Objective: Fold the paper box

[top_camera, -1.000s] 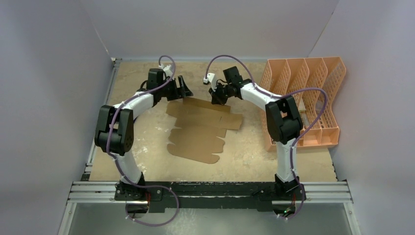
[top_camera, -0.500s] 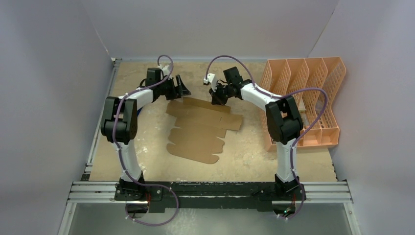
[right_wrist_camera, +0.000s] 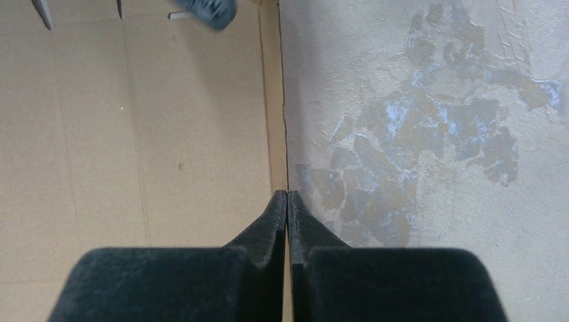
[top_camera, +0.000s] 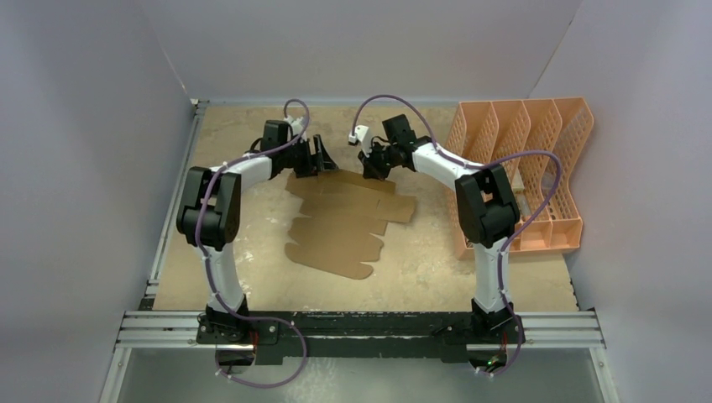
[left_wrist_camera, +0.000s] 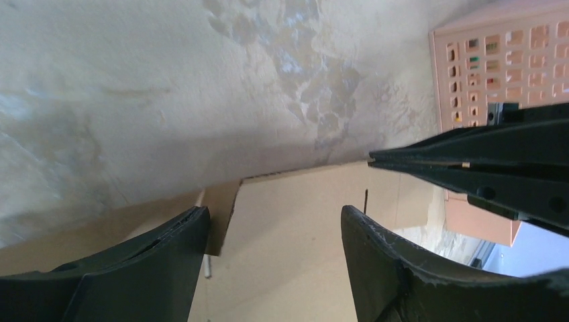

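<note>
- A worn brown table (top_camera: pixel 420 269) sits between plain grey walls.
- The left gripper (top_camera: pixel 322 156) is wide open over the far edge of the paper box (top_camera: pixel 340 222), which lies flat mid-table.
- The right gripper (top_camera: pixel 370 168) is squeezed closed at that edge. I cannot tell if it pinches it.
- The grippers are close and could bump, or the box could slide.
- One box, two grippers, one orange rack (top_camera: pixel 520 168).

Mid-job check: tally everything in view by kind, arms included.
Paper box, flat brown cardboard sheet: 1
Peach-orange file organizer: 1
Robot arms: 2, the left arm and the right arm
Total: 4
</note>
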